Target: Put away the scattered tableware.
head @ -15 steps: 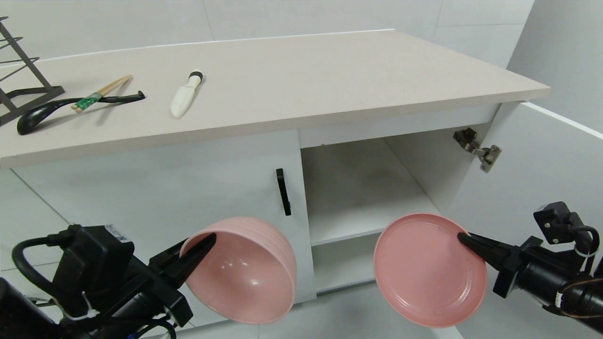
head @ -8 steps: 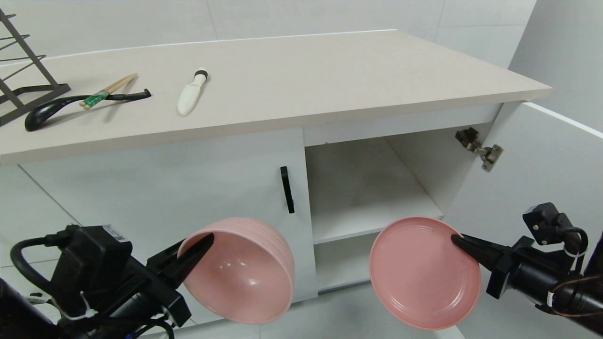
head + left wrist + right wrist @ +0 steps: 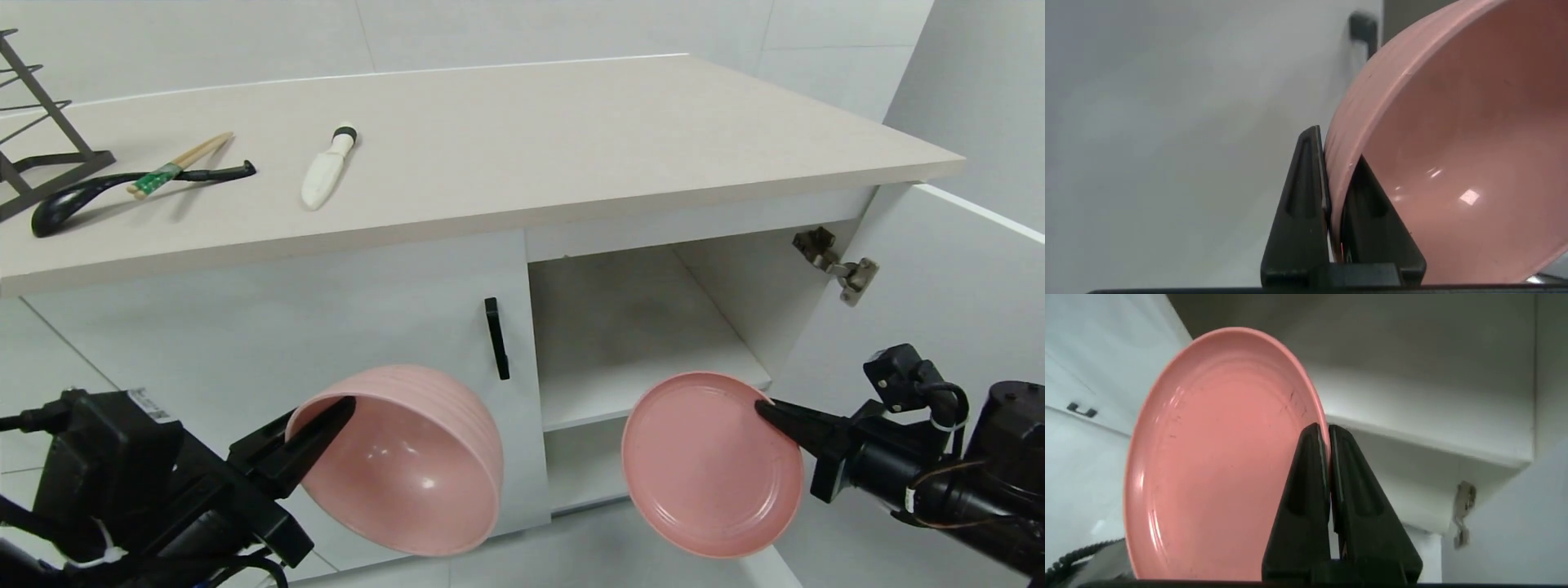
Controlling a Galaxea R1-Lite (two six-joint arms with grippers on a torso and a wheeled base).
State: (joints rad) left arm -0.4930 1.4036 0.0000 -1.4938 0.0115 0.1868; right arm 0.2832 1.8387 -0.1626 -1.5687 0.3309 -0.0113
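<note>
Barely begun, I judge — the left gripper [image 3: 341, 406] pinches the rim of the pink bowl [image 3: 408, 469] and the right gripper [image 3: 765, 406] that of the pink plate [image 3: 706, 469], both held in front of the open cabinet [image 3: 645, 367], neither yet shelved — while chopsticks [image 3: 178, 158], black spoon [image 3: 77, 194] and white knife [image 3: 324, 170] lie on the counter [image 3: 612, 139].
</note>
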